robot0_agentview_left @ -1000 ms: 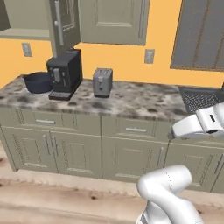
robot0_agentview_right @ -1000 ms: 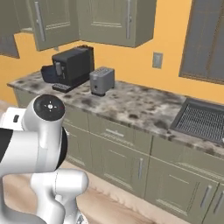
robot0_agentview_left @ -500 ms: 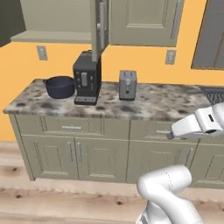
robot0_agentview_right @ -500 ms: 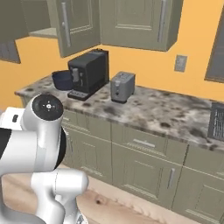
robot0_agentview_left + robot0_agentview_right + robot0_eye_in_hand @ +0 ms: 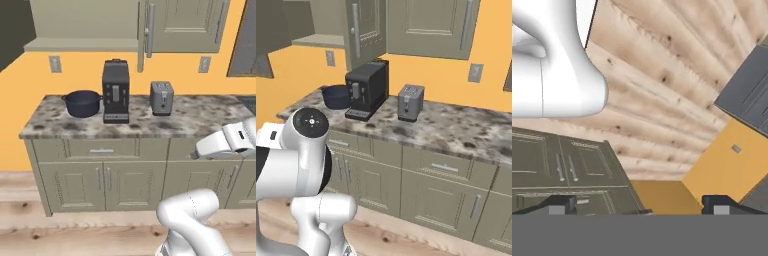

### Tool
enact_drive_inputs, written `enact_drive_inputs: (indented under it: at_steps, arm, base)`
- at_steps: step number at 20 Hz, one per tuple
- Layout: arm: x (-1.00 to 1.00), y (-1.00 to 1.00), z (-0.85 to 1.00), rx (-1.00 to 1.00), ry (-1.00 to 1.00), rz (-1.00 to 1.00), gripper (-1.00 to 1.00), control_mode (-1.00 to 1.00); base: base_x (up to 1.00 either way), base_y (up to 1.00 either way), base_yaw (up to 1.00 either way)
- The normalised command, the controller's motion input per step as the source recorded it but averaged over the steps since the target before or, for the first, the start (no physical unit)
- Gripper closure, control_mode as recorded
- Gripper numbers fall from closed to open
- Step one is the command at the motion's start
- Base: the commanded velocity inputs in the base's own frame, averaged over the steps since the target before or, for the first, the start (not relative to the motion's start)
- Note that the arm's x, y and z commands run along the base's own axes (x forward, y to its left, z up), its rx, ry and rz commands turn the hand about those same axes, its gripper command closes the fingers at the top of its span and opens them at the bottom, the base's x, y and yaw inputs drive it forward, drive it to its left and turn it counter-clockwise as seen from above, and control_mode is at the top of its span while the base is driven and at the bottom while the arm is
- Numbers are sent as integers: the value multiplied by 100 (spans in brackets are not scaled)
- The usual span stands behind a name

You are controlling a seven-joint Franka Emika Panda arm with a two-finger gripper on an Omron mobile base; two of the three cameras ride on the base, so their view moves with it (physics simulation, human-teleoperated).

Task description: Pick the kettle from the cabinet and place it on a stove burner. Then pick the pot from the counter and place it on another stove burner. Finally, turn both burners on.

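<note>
The counter (image 5: 200, 120), mottled stone on olive-beige cupboard fronts, spans both base views; its left end shows in the left base view. Above it hangs the cabinet (image 5: 85, 25), its door (image 5: 144, 30) swung open edge-on toward the camera, long grey bar handle (image 5: 150, 30) on the door. No kettle can be made out on the visible shelf edge.

Black coffee machine (image 5: 116, 91) stands near the counter's back edge, left of centre. The pot (image 5: 82, 103), dark navy-grey, no lid, sits just beside the coffee machine on its left, toward the counter's left end; in the right base view the pot (image 5: 336, 96) is partly hidden behind the machine. A small grey toaster (image 5: 161, 98) stands to the machine's right, apart from it.

The gripper (image 5: 639, 204) points down at the wood floor (image 5: 677, 90) and lower cupboard fronts; fingertips (image 5: 559, 205) spread fully wide, nothing between them.
</note>
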Motion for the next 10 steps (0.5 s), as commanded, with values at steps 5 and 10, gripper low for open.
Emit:
enact_drive_inputs:
  at_steps: [5, 10]
  arm:
    - [0, 0, 0, 0, 0, 0, -100, 100]
    - [0, 0, 0, 0, 0, 0, -100, 100]
  base:
    - [24, 65, -26]
    - [25, 64, -27]
